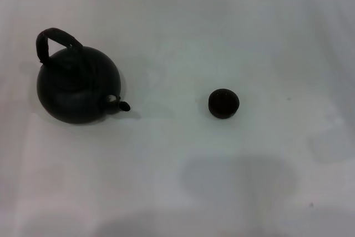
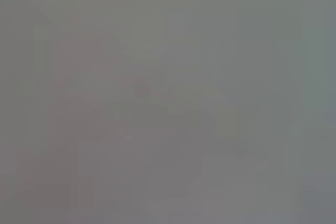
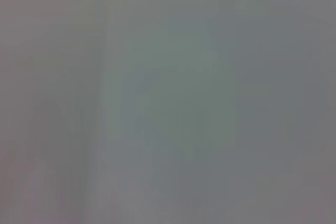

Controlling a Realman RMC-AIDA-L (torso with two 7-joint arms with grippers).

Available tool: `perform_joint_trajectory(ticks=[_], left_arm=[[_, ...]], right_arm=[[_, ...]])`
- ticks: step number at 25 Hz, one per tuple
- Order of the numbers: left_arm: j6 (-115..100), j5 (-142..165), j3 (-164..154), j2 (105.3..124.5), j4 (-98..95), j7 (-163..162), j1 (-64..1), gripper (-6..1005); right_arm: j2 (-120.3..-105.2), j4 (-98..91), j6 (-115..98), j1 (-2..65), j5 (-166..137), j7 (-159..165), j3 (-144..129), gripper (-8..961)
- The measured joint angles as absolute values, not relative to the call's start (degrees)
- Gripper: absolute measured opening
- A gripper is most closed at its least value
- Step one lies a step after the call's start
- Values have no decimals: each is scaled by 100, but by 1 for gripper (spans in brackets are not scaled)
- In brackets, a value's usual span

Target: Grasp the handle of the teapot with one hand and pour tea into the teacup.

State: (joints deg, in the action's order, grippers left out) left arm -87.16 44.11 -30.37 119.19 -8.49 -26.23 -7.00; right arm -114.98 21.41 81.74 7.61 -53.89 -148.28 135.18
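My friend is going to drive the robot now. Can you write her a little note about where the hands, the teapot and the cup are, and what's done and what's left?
Hands: neither the left nor the right gripper shows in any view; both wrist views show only a plain grey blur.
Things: the teapot stands upright on the white table, on the robot's left, with its handle arching over the top and its spout pointing toward the teacup. The teacup sits upright, apart from the teapot, toward the robot's right.
Done: nothing yet; the teapot is untouched.
Left: grasp the handle, lift the teapot, carry it to the teacup and pour.
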Motion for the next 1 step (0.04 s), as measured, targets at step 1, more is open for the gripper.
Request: perform_joint_trajectory(ticks=[1], left_arm=[[-8719,4411,-3035,11919,-798,-2572,-757,757]], right_arm=[[-11498,2141,8174,761,-5389,-14828,13518,825]])
